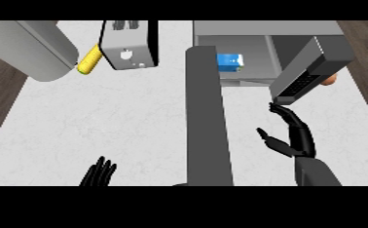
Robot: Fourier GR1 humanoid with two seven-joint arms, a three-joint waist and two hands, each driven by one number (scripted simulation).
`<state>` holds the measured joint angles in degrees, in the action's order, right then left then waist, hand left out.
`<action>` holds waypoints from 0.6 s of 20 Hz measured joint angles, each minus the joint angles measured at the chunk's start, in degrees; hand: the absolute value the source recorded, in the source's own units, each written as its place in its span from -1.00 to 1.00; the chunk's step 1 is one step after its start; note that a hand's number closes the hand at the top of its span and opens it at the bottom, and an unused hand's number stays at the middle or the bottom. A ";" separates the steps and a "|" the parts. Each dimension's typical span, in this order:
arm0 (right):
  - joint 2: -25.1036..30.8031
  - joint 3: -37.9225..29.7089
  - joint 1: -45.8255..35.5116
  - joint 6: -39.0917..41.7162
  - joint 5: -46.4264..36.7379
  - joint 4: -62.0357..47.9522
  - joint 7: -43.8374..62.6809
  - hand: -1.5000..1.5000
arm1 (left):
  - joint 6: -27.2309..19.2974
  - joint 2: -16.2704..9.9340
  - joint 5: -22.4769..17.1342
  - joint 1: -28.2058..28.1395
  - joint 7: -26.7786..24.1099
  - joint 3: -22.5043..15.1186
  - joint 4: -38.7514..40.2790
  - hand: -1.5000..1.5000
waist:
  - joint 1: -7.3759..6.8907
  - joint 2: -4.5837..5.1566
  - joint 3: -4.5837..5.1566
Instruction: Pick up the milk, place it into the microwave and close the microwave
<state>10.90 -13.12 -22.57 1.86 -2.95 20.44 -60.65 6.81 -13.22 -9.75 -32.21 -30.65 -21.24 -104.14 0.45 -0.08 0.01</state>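
Observation:
The blue and white milk carton [230, 62] stands inside the grey microwave [266, 29] at the upper right, left of the cavity's middle. The microwave's door [208, 124] is swung wide open and reaches as a long grey slab toward the lower edge. My right hand [295, 137] is open to the right of the door, fingers straight. Its fingertips [277, 107] are at the lower corner of the dark keypad panel [305, 78]. It holds nothing. Low at the left, my left hand [99, 173] rests open with its fingers up.
A silver toaster [129, 44] stands at the back, with a yellow item [90, 61] beside it on the left. A large grey rounded body [36, 49] fills the upper left corner. Something orange [331, 80] peeks out behind the keypad panel. White counter [108, 120] spreads left of the door.

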 measured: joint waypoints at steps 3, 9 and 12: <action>2.62 -0.41 2.82 1.96 0.97 2.02 0.37 -1.00 | -0.29 0.36 2.74 3.28 2.82 -2.05 1.62 1.00 | 0.10 0.01 -0.01; 6.93 -1.87 9.47 5.78 4.22 6.70 1.72 -1.00 | -1.36 1.74 9.10 9.23 5.36 -5.67 4.97 1.00 | 0.19 -0.02 0.00; 7.92 -2.74 10.96 7.22 6.23 8.46 2.64 -1.00 | -2.10 4.71 10.68 13.48 6.59 -6.86 9.27 1.00 | 0.10 0.04 0.00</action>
<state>18.82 -15.86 -11.61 9.08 3.28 28.89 -58.01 4.71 -8.52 0.93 -18.73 -24.06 -28.10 -94.86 0.55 -0.04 0.01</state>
